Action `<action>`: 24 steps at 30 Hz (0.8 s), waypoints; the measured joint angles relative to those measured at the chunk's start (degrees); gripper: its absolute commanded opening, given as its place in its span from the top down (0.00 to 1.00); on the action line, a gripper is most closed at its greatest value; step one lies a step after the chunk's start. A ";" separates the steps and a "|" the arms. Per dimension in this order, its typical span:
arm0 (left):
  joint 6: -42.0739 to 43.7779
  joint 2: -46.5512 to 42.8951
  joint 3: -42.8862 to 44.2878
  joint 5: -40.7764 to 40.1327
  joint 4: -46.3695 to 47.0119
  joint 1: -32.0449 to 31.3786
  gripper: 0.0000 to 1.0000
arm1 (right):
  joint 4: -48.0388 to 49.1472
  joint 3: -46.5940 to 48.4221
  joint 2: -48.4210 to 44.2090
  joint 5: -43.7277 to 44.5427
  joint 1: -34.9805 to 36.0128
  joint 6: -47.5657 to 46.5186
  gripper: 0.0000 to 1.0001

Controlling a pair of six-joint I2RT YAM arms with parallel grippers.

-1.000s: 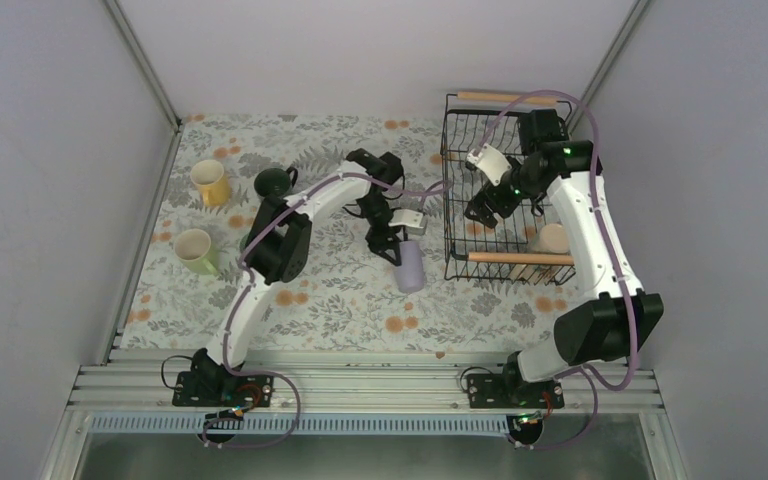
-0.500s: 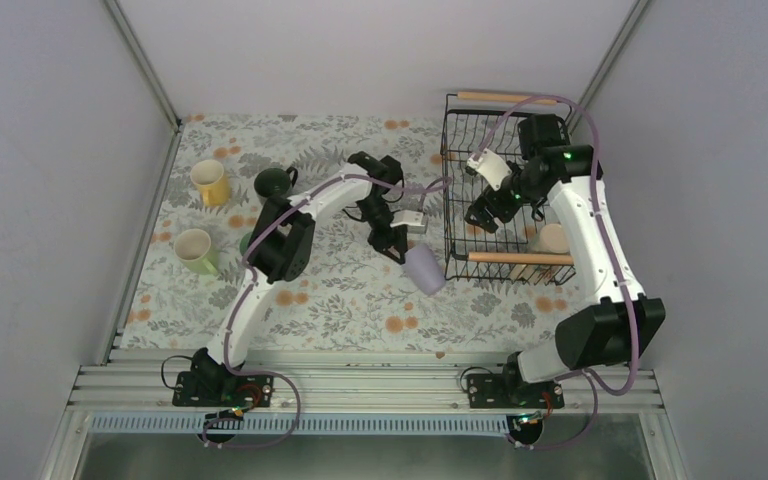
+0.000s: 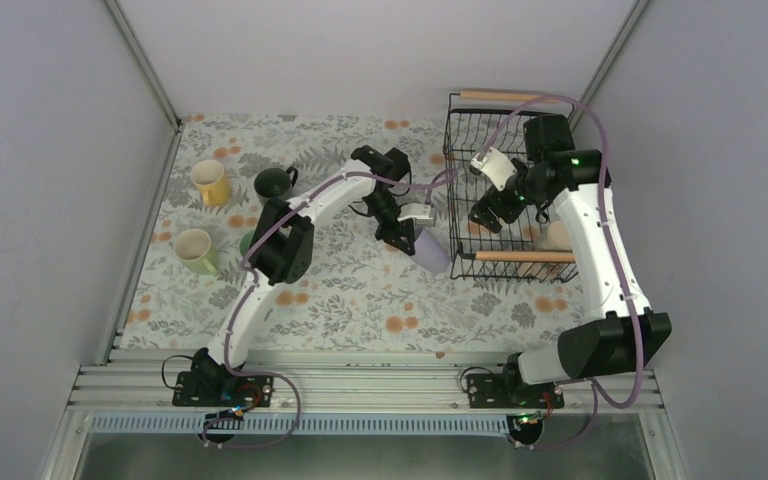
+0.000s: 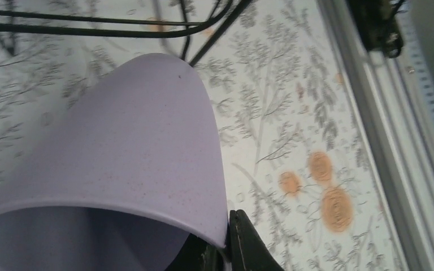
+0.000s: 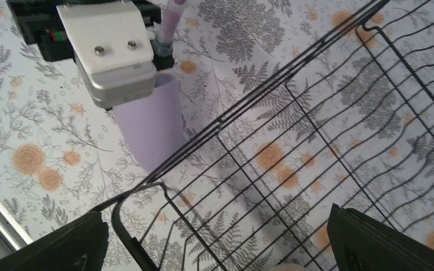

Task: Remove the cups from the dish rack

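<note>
So the left pincer (image 3: 401, 240) is pinching the rim of the lavender mug (image 3: 430, 253). The mug's plain pale purple with faint speckles, and it's tipped on a slant near the counter's (image 3: 340, 300) middle, just outside the dish rack (image 3: 457, 190), which sits in the far right corner. The right pincer (image 3: 484, 214) hangs spread wide over the rack, gripping nothing. A beige mug (image 3: 557, 236) sits inside.

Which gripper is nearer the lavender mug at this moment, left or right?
Left. The left gripper is clamped on the rim of the lavender mug, just outside the dish rack. The right gripper hangs open over the rack's interior, apart from the mug.
</note>
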 measured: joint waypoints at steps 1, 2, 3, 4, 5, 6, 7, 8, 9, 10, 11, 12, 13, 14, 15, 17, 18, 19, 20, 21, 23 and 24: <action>-0.85 0.00 1.29 -2.54 0.39 0.15 0.98 | 0.17 0.00 -0.28 0.55 0.00 0.04 0.00; -1.07 0.00 1.55 -3.02 0.52 0.26 0.98 | 0.37 -0.02 -0.59 1.20 -0.02 0.15 0.00; -1.49 -0.02 1.95 -4.63 0.72 0.52 0.98 | 0.70 -0.13 -0.92 1.81 -0.04 0.24 0.00; -1.79 -0.24 2.25 -6.54 1.01 0.90 0.98 | 1.31 -0.42 -1.36 2.69 -0.07 0.35 0.00; -1.92 -0.74 2.34 -8.74 1.36 1.40 0.98 | 1.66 -0.72 -1.66 3.28 -0.13 0.50 0.00; -1.97 -1.64 2.36 -11.76 1.62 2.05 0.98 | 2.23 -1.29 -2.05 4.13 -0.33 0.68 0.00; -1.97 -2.62 2.36 -14.84 1.84 2.71 0.98 | 2.69 -1.92 -2.40 4.85 -0.50 0.94 0.00; -1.86 -3.65 2.36 -18.69 1.90 3.54 0.98 | 2.97 -2.49 -2.58 5.55 -0.79 1.11 0.00; -1.66 -4.57 2.36 -22.77 1.90 4.44 0.98 | 3.26 -3.04 -2.67 6.16 -1.03 1.29 0.00; -1.29 -5.55 2.45 -27.50 1.81 5.68 0.98 | 3.43 -3.34 -2.64 6.67 -1.29 1.38 0.00; -0.74 -6.16 2.80 -31.21 1.75 6.84 0.98 | 3.85 -3.72 -2.64 7.17 -1.66 1.46 0.00; -0.09 -6.36 3.65 -34.77 1.46 7.98 0.98 | 4.00 -3.87 -2.64 7.39 -1.97 1.49 0.00; 0.68 -6.40 4.76 -38.32 1.46 9.11 0.98 | 4.09 -3.89 -2.64 7.74 -2.27 1.49 0.00; 1.68 -6.40 5.79 -41.97 1.68 10.38 0.98 | 4.22 -3.89 -2.64 7.93 -2.36 1.49 0.00; 2.67 -6.43 6.32 -44.98 1.92 11.39 0.98 | 4.37 -3.89 -2.64 8.07 -2.64 1.49 0.00; 4.74 -6.56 6.49 -50.62 2.19 12.98 0.98 | 4.46 -3.89 -2.64 8.17 -2.69 1.44 0.00; 5.75 -6.56 6.40 -52.85 2.10 13.35 0.98 | 4.46 -3.89 -2.64 8.17 -2.71 1.42 0.00; 6.54 -6.56 6.16 -54.84 2.08 13.49 0.98 | 4.46 -3.89 -2.64 8.17 -2.78 1.36 0.00; 7.41 -6.54 6.10 -56.61 1.86 13.40 0.98 | 4.44 -3.89 -2.64 8.15 -2.89 1.31 0.00; 7.98 -6.49 6.10 -57.64 1.77 13.18 0.98 | 4.46 -3.89 -2.64 8.15 -3.04 1.27 0.00; 8.96 -6.43 6.10 -59.10 1.79 12.57 0.98 | 4.46 -3.89 -2.67 8.15 -3.43 1.20 0.00; 9.25 -6.34 6.10 -59.76 1.79 12.15 0.98 | 4.50 -3.98 -2.67 8.15 -3.54 1.09 0.00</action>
